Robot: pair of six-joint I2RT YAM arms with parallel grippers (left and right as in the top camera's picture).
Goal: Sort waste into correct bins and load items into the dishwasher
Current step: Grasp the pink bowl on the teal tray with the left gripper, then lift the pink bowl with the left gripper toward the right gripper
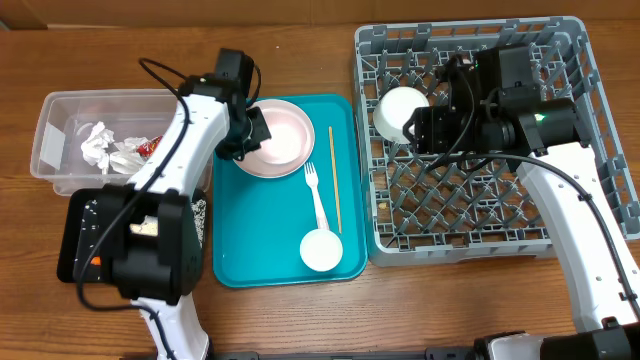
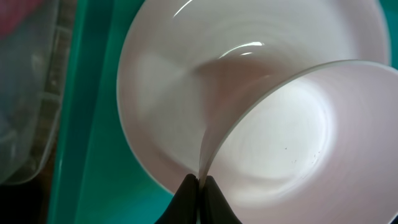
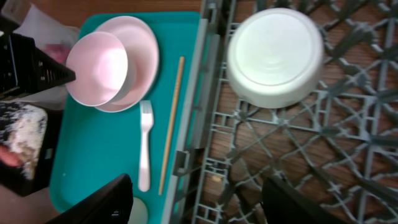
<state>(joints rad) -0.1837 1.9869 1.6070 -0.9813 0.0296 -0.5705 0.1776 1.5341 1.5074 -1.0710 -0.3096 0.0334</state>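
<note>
Surface: brown wooden table (image 1: 330,320), with trays set left and centre and a rack at the right.
Black tray (image 1: 82,240): shallow, rectangular, nearest on the left; beige rice scraps (image 3: 22,134) are kept in it, apart from the dry waste.
Teal tray (image 1: 260,240): flat, smooth plastic, used as the holding area for unsorted tableware.
Small white cup (image 1: 322,250): round, at the near end of the teal tray, not yet loaded.
White plastic fork (image 1: 317,195): laid lengthwise just beyond the cup.
Wooden chopstick (image 1: 335,180): thin and straight, laid beside the fork.
Left gripper (image 2: 198,183): clamped on the thin rim of a pale glossy bowl (image 2: 292,137), which is tilted above the plate, probably for lifting towards the rack.
Pink plate (image 1: 290,140): round and smooth, at the far end of the teal tray beneath the bowl.
Clear tub (image 1: 55,120): rigid, see-through, far left; crumpled napkins (image 1: 100,148) and a red wrapper (image 1: 150,146) are held in it.
Dish rack (image 1: 470,215): grey plastic grid with upright pegs.
Right gripper (image 3: 202,199): spread wide over the rack, nothing held.
Upturned white bowl (image 1: 398,112): already in the rack, apparently base up so water can drain.
</note>
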